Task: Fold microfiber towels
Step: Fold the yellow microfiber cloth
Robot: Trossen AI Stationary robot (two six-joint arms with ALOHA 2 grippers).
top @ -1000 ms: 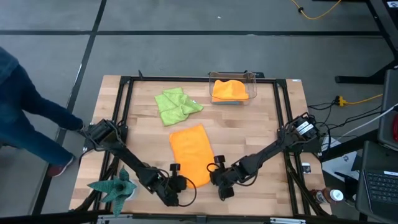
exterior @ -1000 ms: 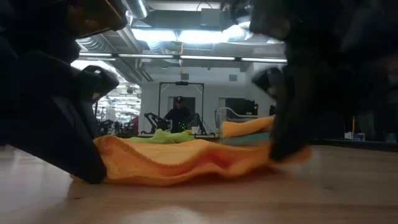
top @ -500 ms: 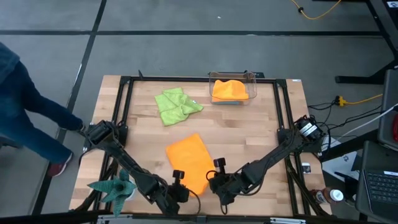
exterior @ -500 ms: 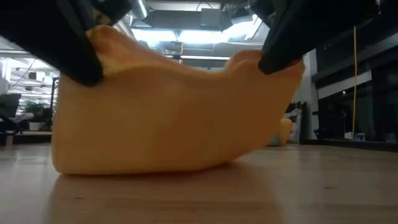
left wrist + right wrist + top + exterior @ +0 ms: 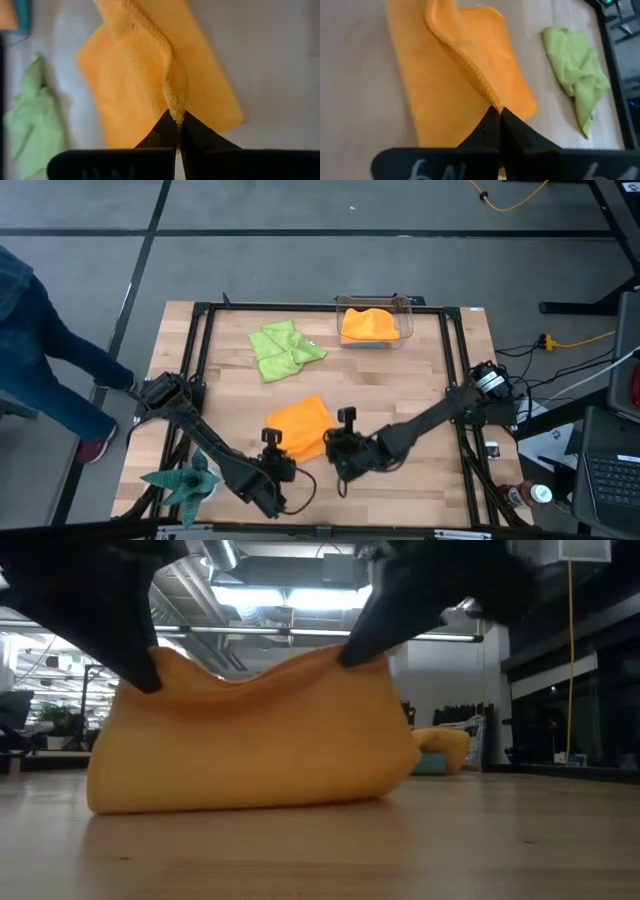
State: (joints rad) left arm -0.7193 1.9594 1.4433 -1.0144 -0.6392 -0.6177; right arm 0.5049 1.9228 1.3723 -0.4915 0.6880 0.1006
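High view: orange towel [image 5: 300, 426] near table [image 5: 420, 380] front edge, long axis running front to back, near edge lifted and doubled over. Both arms stretched low, inward. Left gripper [image 5: 272, 442] and right gripper [image 5: 343, 423] pinched shut on towel's raised near corners.

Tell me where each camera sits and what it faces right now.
High: overhead, straight down on table, both arms.
Low: tabletop level, facing lifted orange towel; arms enter from above.
Left wrist: past left claw, shut on orange towel's corner.
Right wrist: past right claw, shut likewise.
Shared: both wrist views show the lime green towel.
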